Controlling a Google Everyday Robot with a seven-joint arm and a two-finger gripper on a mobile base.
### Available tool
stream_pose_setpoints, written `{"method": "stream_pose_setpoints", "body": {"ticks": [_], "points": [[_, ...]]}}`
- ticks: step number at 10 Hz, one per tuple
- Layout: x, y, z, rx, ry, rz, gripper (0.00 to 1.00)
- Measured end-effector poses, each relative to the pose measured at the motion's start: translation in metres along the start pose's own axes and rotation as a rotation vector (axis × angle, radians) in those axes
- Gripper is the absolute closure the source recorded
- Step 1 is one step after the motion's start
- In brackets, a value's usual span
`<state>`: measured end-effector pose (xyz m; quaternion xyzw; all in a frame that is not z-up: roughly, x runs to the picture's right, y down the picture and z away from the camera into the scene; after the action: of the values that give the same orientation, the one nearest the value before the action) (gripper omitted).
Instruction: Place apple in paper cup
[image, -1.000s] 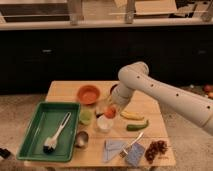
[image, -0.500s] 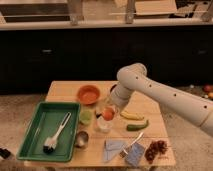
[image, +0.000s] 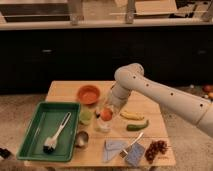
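Observation:
The apple, small and orange-red, sits at the tip of my gripper, just above the mouth of the white paper cup. The cup stands upright near the middle of the wooden table, right of the green tray. My white arm reaches in from the right and bends down over the cup. The gripper is shut on the apple and hides its upper part. I cannot tell whether the apple touches the cup's rim.
A green tray with a dish brush lies at the left. A metal cup, a pale green fruit and an orange bowl stand close to the cup. A banana, a green vegetable, blue packets and grapes lie to the right.
The gripper and apple have sunk very slightly toward the paper cup. Nothing else has moved.

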<state>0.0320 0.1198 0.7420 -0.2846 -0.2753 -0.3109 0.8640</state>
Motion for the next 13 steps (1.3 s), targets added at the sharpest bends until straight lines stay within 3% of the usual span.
{"method": "stream_pose_setpoints", "body": {"ticks": [6,13], "points": [[-0.009,0.001,-0.001,-0.061,-0.093,-0.102,0.99],[-0.002,0.016,-0.002,-0.11,-0.245,-0.26,0.99]]}}
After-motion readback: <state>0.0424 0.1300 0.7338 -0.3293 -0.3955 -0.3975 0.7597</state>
